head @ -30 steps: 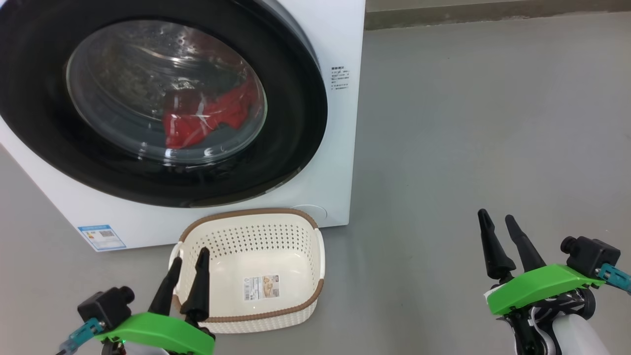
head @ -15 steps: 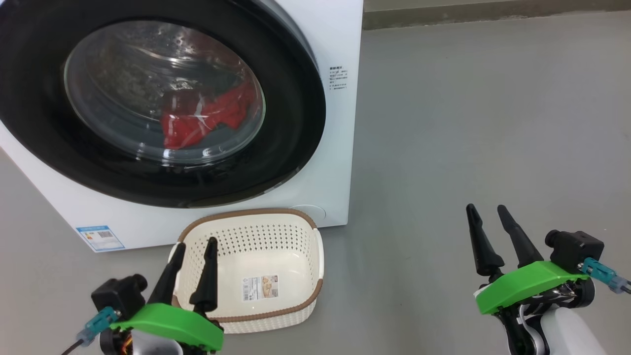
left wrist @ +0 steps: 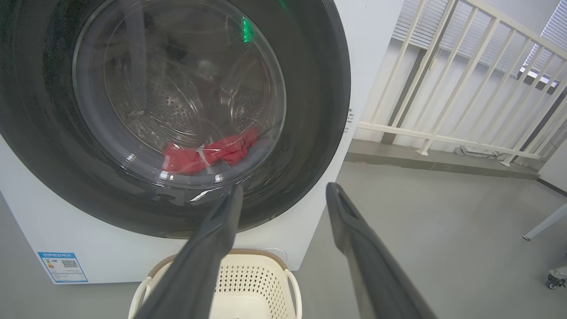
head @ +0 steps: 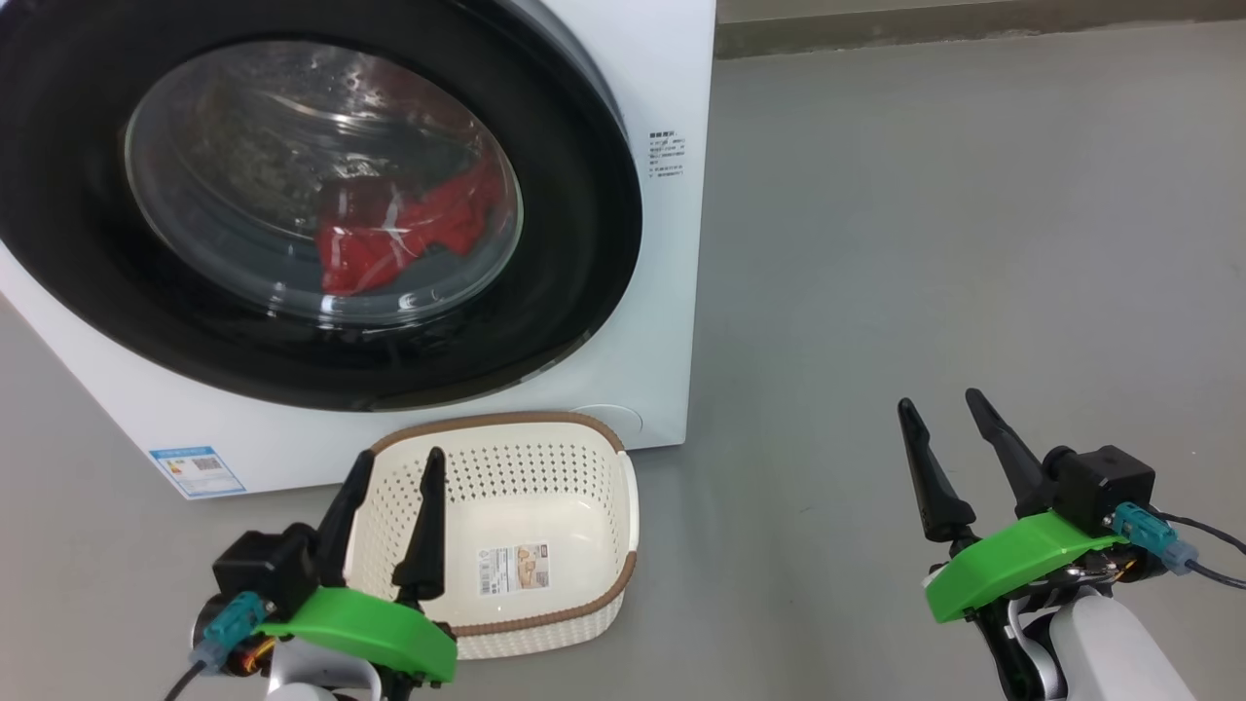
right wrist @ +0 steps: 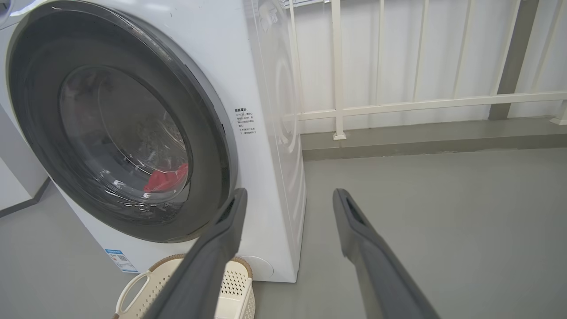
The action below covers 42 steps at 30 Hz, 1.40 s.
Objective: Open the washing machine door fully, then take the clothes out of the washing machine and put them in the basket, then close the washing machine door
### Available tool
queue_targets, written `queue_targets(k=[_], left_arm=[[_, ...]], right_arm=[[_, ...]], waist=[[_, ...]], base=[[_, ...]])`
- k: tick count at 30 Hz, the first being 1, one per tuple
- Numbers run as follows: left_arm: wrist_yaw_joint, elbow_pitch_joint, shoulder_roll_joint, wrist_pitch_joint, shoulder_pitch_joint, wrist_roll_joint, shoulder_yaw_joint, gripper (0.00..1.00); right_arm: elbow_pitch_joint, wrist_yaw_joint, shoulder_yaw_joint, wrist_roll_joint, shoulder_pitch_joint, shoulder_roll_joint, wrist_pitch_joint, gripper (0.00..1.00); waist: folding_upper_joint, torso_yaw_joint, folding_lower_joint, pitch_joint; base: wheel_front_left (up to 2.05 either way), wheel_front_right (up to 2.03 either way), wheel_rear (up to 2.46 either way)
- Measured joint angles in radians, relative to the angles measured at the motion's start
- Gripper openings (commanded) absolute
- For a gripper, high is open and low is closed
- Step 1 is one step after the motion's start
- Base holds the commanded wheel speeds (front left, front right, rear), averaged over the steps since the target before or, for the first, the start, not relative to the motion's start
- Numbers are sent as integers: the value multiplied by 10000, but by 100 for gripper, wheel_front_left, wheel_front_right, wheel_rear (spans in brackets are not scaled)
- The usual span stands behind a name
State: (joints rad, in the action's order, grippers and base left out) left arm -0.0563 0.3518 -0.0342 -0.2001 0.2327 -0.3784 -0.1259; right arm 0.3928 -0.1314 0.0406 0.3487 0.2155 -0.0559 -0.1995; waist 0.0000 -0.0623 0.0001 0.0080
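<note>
The white washing machine stands on the grey floor with its black-rimmed round door lying against the front. Behind the glass lie red clothes. The cream basket sits empty on the floor below the door. My left gripper hangs open over the basket's near left rim. My right gripper is open above bare floor, right of the machine.
A white metal railing on a low grey kerb runs behind and to the right of the machine. A blue label marks the machine's lower left front. A castor and a pale leg show at far right.
Both grippers have risen and edged inward: the left one rightward over the basket rim, the right one leftward toward the machine. Both stay open. The door and clothes are as before.
</note>
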Motion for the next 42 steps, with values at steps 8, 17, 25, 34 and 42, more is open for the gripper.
queue_targets(k=[8,17,25,34,42], left_arm=[[132,-40,-2,-232,45,821,-50,100],[245,-23,-4,-491,207,1801,-81,100],[247,12,-4,-495,240,1655,-54,100],[301,63,-4,-497,241,1643,-23,100],[303,-94,-4,-497,431,1647,-58,100]], right_arm=[[-4,0,113,-911,193,-46,-234,100],[-4,0,380,-1954,229,-105,-489,100],[-2,0,403,-1992,383,-127,-529,100],[-4,0,360,-1954,383,-127,-531,100],[92,0,430,-853,589,-132,-531,0]], waist=[[0,-21,0,-40],[0,-39,-1,-53],[0,-40,0,-11],[0,-34,0,69],[0,91,0,394]], base=[[0,0,0],[0,0,0],[0,0,0],[0,0,0],[0,0,0]])
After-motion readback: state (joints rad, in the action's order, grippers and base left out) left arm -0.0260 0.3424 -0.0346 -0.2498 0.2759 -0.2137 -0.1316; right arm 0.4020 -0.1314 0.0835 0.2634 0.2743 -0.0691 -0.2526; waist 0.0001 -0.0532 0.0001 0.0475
